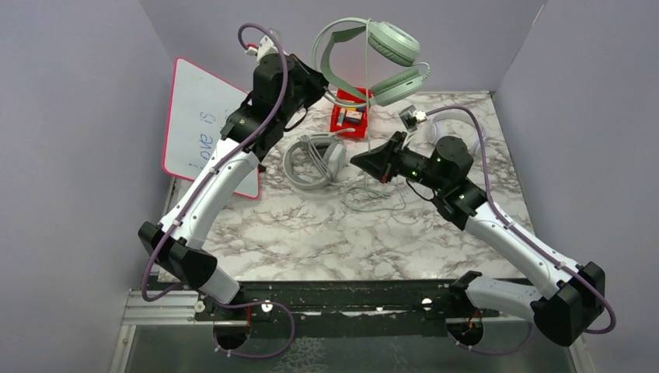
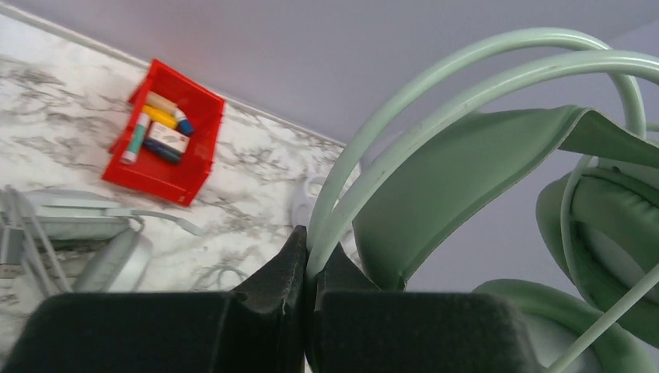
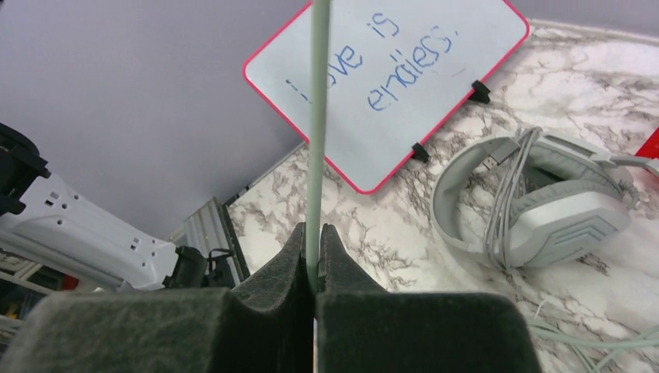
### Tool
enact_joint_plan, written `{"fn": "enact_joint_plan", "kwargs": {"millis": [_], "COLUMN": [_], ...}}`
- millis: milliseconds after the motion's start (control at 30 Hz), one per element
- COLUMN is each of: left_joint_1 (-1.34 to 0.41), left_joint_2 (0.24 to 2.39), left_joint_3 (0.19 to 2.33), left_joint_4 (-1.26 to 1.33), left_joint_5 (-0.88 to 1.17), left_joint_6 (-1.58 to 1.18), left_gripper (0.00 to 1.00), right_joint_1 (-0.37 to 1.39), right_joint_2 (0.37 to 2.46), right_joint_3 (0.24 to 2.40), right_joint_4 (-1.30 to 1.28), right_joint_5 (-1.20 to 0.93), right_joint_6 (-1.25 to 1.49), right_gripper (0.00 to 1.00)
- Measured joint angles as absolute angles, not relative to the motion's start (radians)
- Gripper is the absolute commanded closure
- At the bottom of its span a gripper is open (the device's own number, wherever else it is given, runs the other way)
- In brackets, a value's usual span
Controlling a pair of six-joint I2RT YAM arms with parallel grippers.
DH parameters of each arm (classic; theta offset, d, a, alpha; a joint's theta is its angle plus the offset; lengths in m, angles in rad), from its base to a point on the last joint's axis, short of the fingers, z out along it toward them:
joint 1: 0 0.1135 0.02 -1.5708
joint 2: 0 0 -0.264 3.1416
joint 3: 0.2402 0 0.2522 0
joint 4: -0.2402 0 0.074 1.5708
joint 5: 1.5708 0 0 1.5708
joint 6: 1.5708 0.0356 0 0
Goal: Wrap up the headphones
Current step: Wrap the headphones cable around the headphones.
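Note:
The mint-green headphones (image 1: 392, 48) hang in the air at the back of the table, and my left gripper (image 1: 317, 78) is shut on their headband. The left wrist view shows the twin green bands (image 2: 435, 85) pinched between the jaws of that gripper (image 2: 315, 252). Their thin cable (image 1: 367, 93) drops straight down to my right gripper (image 1: 359, 161), which is shut on it. In the right wrist view this cable (image 3: 319, 116) runs up from the closed right gripper (image 3: 313, 233). The grey-white headphones (image 1: 312, 161) lie on the table with their cable bundled. A white headset (image 1: 434, 128) is partly hidden behind the right arm.
A red bin (image 1: 350, 116) holding small items stands at the back, below the hanging headset. A pink-framed whiteboard (image 1: 198, 124) leans against the left wall. Loose cable (image 1: 373, 198) lies on the marble table (image 1: 311, 241) in front of the right gripper.

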State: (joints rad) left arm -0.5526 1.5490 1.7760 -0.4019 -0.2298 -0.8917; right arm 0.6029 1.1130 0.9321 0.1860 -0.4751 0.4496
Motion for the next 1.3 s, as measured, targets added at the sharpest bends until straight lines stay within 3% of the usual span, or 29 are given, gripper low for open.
{"fn": "enact_joint_plan", "kwargs": {"millis": [333, 633, 1033, 1300], "left_joint_1": [-0.542, -0.482, -0.456, -0.458], "left_joint_2": [1.502, 1.374, 1.272, 1.269], "left_joint_3": [1.747, 1.667, 1.600, 1.575], "left_joint_4": [-0.319, -0.342, -0.248, -0.176], "left_joint_5": [0.030, 0.204, 0.384, 0.451], "left_joint_6": [-0.971, -0.960, -1.034, -1.092], "left_gripper": [1.00, 1.00, 1.00, 1.00], "right_joint_1": [0.603, 0.570, 0.550, 0.521], "right_joint_2": [1.071, 1.113, 1.300, 1.288], "right_joint_3": [0.845, 0.791, 0.808, 0.802], "right_joint_4": [0.368, 0.499, 0.666, 0.694], "right_joint_5": [-0.428, -0.459, -0.612, -0.623], "right_joint_6": [0.453, 0.411, 0.385, 0.366], "right_gripper": [0.99, 0.92, 0.74, 0.74]}}
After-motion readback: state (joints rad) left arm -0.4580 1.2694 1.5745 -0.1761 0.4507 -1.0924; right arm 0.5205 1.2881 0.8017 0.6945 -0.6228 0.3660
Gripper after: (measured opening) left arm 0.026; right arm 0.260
